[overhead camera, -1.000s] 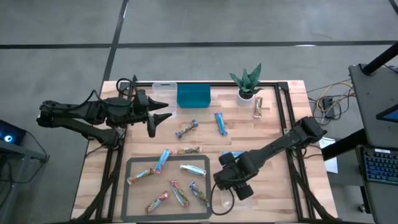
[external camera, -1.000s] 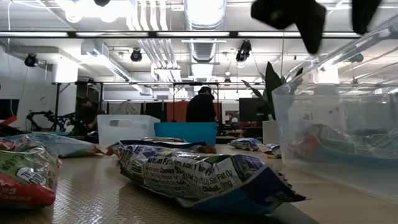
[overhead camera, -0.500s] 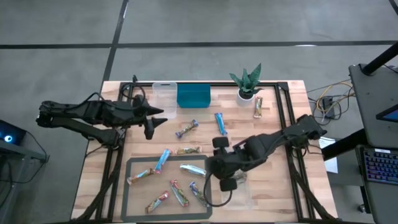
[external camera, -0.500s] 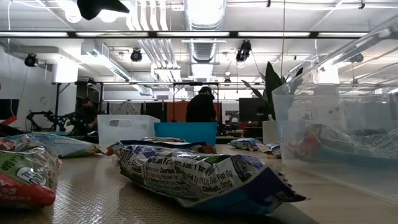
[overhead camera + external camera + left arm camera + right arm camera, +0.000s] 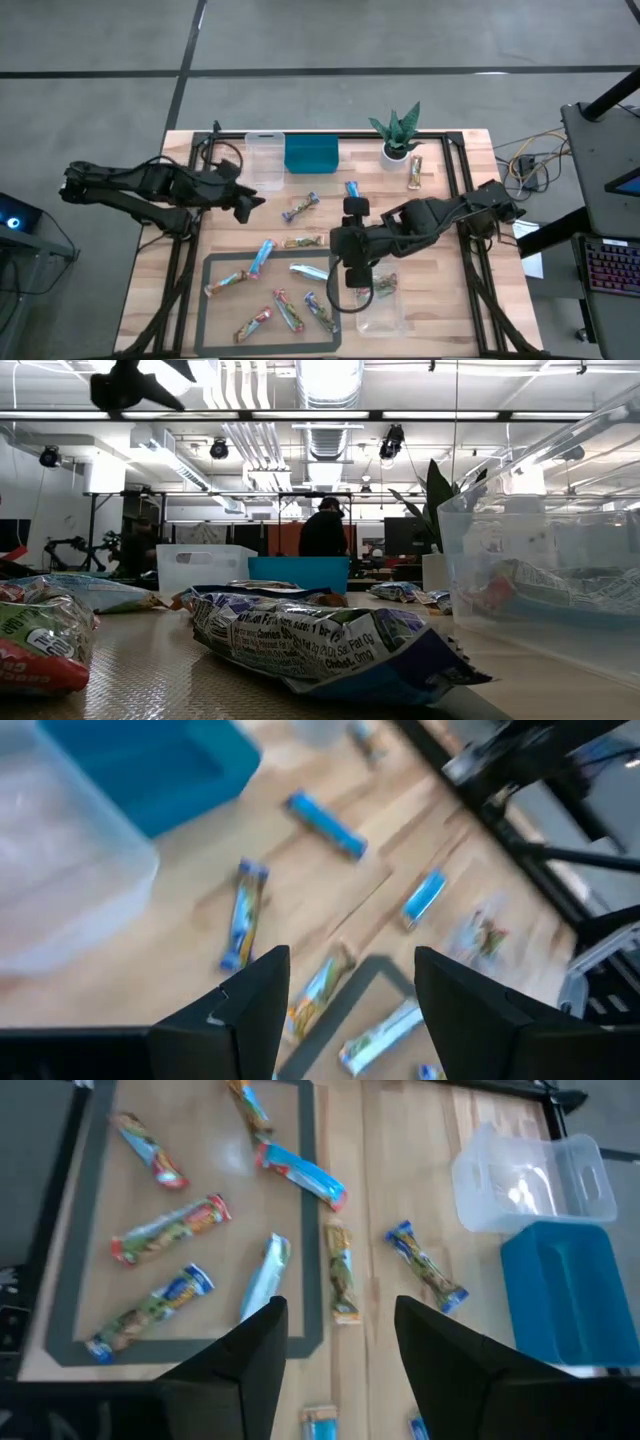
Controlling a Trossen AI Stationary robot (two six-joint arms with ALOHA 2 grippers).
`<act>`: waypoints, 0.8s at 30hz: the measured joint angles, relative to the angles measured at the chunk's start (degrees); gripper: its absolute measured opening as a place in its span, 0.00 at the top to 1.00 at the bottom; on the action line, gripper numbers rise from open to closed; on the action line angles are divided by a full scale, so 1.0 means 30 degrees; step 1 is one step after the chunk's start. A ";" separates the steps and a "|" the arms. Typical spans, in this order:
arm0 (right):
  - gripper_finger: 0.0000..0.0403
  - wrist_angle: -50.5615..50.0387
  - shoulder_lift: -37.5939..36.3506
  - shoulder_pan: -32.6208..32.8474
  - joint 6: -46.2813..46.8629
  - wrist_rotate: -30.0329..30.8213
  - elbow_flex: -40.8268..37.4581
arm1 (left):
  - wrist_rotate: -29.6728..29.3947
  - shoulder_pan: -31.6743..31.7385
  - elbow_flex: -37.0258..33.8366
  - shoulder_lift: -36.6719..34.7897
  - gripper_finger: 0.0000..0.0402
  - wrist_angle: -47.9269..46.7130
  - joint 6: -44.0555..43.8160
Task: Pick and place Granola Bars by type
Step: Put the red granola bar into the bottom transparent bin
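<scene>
Several wrapped granola bars lie flat on the grey mat (image 5: 212, 300), among them a silvery-white one (image 5: 262, 1275) and a blue one (image 5: 300, 1172). Other bars lie on the bare wood: a purple-blue one (image 5: 300, 207), a brownish one (image 5: 303, 241) and a blue one (image 5: 325, 825). A few more lie inside the near clear tub (image 5: 385, 315). My right gripper (image 5: 345, 278) hangs open above the mat's right edge and holds nothing (image 5: 335, 1370). My left gripper (image 5: 255, 200) is open and empty too, hovering near the far-left part of the table (image 5: 350, 1020).
A second clear tub (image 5: 265, 158) and a teal bin (image 5: 311, 155) stand side by side at the far edge. Right of them is a potted plant (image 5: 398, 135), with one bar (image 5: 415, 172) beside it. Black frame rails run along both table sides.
My right gripper has left the spot above the near clear tub. It has swung toward the table's left and far edges and now hangs over the mat's right edge. It stays open. My left gripper has shifted slightly while hovering.
</scene>
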 joint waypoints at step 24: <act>0.50 -0.1002 0.0015 -0.0547 -0.1690 -0.0001 -0.0217 | 0.0130 -0.3603 -0.0029 0.5363 0.51 -0.3518 -0.8726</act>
